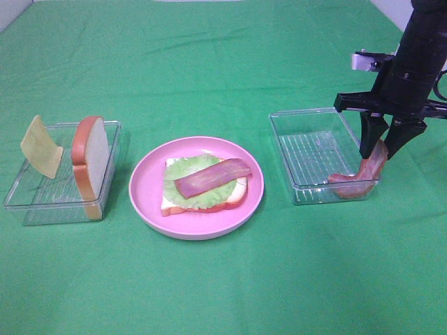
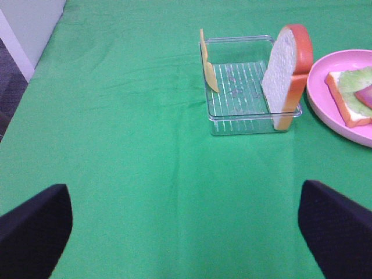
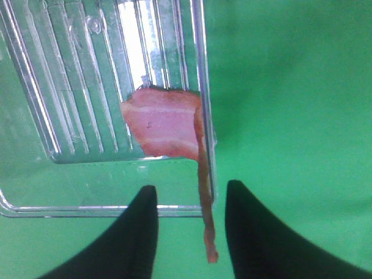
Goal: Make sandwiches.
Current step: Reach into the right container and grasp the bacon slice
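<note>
Bacon pickup. The bacon strip (image 3: 165, 125) drapes over the right tray (image 1: 307, 115) wall at its 4 o'clock corner; right jaws straddle it, seemingly not yet pinching; left jaws wide, empty. Next: pinch, lift clear, carry toward 9 o'clock to the plate (image 1: 147, 188).

Reddish-pink bacon strip (image 3: 165, 122), pink plate (image 1: 147, 195)

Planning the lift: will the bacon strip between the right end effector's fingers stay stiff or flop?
Probably floppy: the bacon strip curves up from the right tray over its wall. Likely light, since it looks thin edge-on. It may drag on the rim when lifted.
</note>
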